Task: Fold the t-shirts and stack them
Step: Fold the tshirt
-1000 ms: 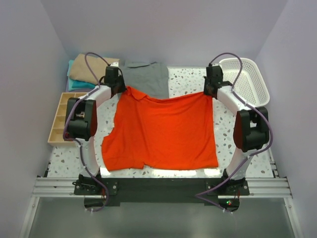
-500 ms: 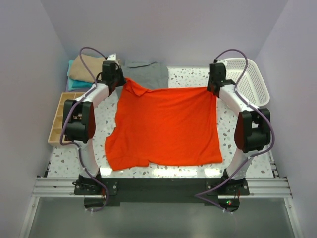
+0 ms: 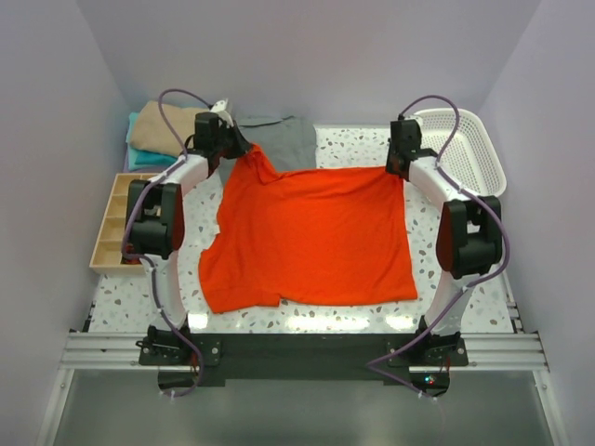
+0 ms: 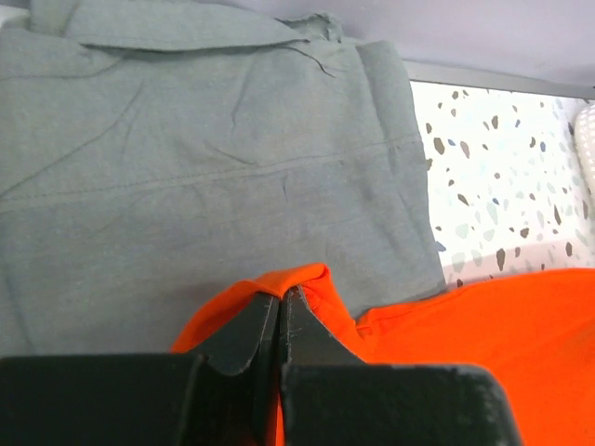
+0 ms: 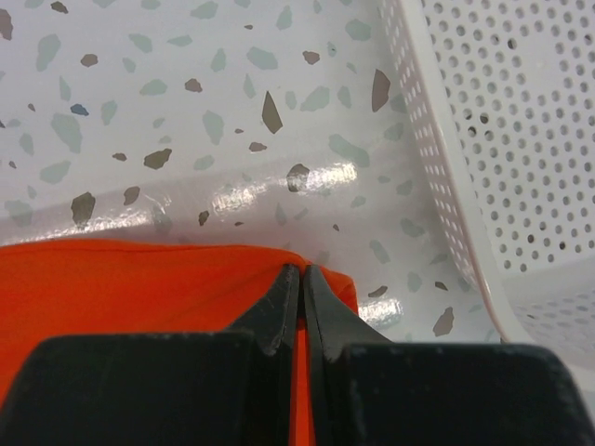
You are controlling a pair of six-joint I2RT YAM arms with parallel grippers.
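Note:
The orange-red t-shirt lies spread over the middle of the table. My left gripper is shut on its far left corner, held over the grey t-shirt. My right gripper is shut on its far right corner, just left of the basket. The grey t-shirt lies flat at the back centre, its near edge under the orange-red cloth. The folded tan t-shirt sits on the folded teal t-shirt at the back left.
A white mesh basket stands at the back right, its wall close to my right gripper in the right wrist view. A wooden compartment tray sits at the left edge. Purple walls enclose the table.
Both grippers have carried the shirt's far edge away from me, toward the back. The edge is now pulled straighter, and the left corner has come over the grey t-shirt.

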